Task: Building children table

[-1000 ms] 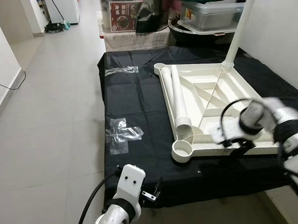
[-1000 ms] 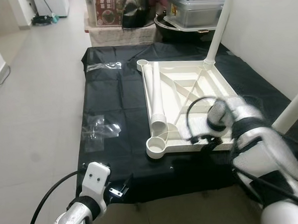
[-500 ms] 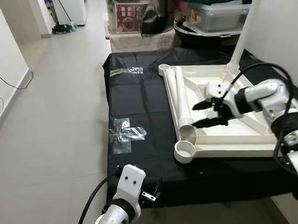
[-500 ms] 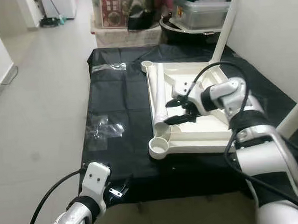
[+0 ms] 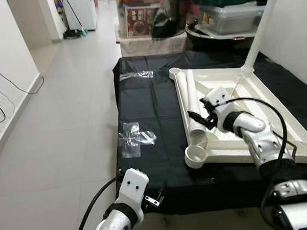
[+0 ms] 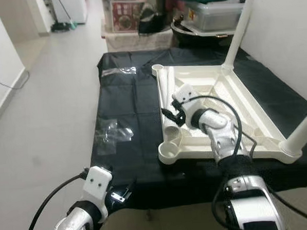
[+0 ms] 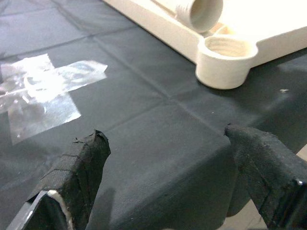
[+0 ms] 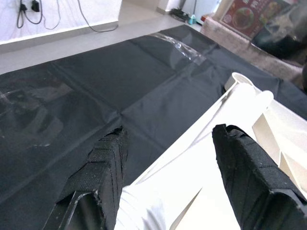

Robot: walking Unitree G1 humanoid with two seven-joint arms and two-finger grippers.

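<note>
— While the right gripper (image 5: pixel 201 116) reaches over the tabletop (image 5: pixel 268 101), what has it got?
— Its fingers (image 8: pixel 245 165) are spread above the loose leg (image 5: pixel 193 103), near that leg's ribbed open end. In the right wrist view the white tube runs between the two black fingers. The pads are not down around it, so I call it open above the leg, not clenched.
— Where does the leg lie?
— Inside the upturned tabletop, along its left edge, pointing from the far corner socket (image 5: pixel 175 71) towards the near corner socket (image 5: pixel 196 155). Its open end stops just short of the near one.
— And the tabletop itself?
— Upside down on the black cloth (image 5: pixel 147 102), ribs showing. A second leg (image 5: pixel 262 24) stands upright in the far right corner. A third leg (image 6: pixel 305 127) rises from the near right corner in the right eye view.
— The left gripper (image 7: pixel 168 179)?
— Low at the near edge of the cloth, well apart from the tabletop. Its fingers (image 7: pixel 81 160) are spread wide with nothing between them; the near socket sits ahead of them in the left wrist view.
— Anything else on the cloth?
— Clear plastic wrap (image 5: pixel 135 138) to the left, and tape (image 5: pixel 137 74) farther back. Bins (image 5: pixel 230 15) and boxes stand behind.
</note>
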